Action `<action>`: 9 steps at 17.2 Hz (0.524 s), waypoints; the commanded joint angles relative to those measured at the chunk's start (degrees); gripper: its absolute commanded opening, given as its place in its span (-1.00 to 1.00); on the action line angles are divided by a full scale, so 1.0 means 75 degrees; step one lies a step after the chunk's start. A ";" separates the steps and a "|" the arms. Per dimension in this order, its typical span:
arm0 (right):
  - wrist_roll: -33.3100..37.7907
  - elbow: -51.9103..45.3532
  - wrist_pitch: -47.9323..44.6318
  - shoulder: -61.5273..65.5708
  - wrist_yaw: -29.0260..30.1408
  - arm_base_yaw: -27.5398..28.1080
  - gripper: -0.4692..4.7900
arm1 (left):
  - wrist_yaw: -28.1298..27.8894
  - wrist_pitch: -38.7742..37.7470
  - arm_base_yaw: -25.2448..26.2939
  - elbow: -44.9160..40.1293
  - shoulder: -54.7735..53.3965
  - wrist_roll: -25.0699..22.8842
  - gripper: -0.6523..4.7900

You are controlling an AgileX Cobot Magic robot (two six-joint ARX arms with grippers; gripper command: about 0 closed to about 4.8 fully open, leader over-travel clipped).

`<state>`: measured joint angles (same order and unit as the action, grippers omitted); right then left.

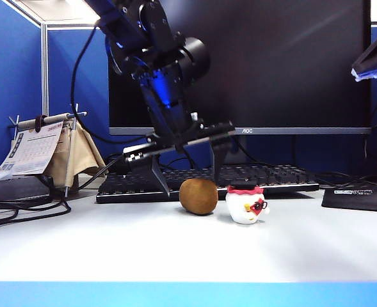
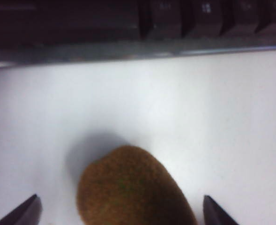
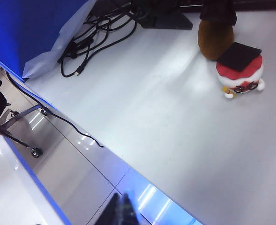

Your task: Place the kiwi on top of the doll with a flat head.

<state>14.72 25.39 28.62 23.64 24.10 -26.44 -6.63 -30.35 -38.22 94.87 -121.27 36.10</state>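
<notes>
White tabletop (image 1: 111, 249) lies wide and bare at the near edge. On it the kiwi (image 1: 198, 196) rests just beside the doll with a flat head (image 1: 246, 204), not on it. Left gripper (image 1: 188, 182) leans down over the kiwi, fingers (image 2: 217, 213) spread apart on both sides, grasping nothing. Right gripper (image 3: 121, 211) hangs off the near edge; it is shut, holding nothing. Behind stand a keyboard (image 1: 265, 178) and a monitor (image 1: 271, 64).
</notes>
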 commanded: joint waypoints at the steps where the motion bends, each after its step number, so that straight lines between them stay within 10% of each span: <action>1: -0.0026 0.0041 -0.0070 -0.0012 0.0032 -0.0009 -0.82 | 0.0009 -0.0358 -0.0041 0.0023 -0.0184 0.0070 1.00; 9: -0.0023 0.0041 -0.0070 -0.0012 0.0035 -0.0012 -0.82 | -0.0032 -0.0230 -0.0041 0.0023 -0.0274 -0.0291 1.00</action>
<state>14.72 25.39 28.62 23.64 24.08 -26.44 -6.57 -32.77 -38.54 94.91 -123.52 35.48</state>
